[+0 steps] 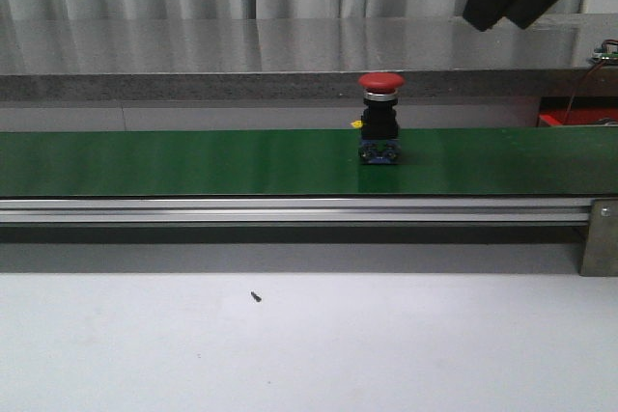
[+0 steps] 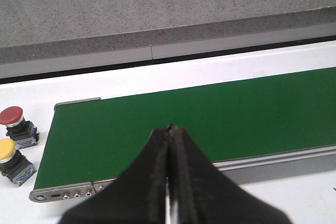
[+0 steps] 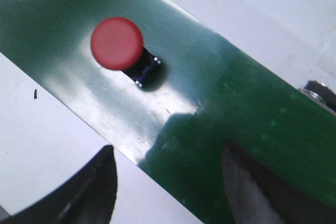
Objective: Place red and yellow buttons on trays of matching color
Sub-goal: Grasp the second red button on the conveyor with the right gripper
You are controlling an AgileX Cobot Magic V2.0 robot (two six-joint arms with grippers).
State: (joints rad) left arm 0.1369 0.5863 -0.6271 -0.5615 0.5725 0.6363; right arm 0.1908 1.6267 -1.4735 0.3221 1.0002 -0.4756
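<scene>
A: Which step is in hand?

B: Judged from the scene, the pick-up is not yet begun. At left, the left gripper is seen clenched on nothing above the green belt. Right of centre, one red button stands upright on the belt; the right gripper is held spread above it — a descent around the cap is called for.

A: And the counts?

B: Three buttons — two red, one yellow, the second red one beside it off the belt's end. One red tray is partly seen, behind the belt at right.
</scene>
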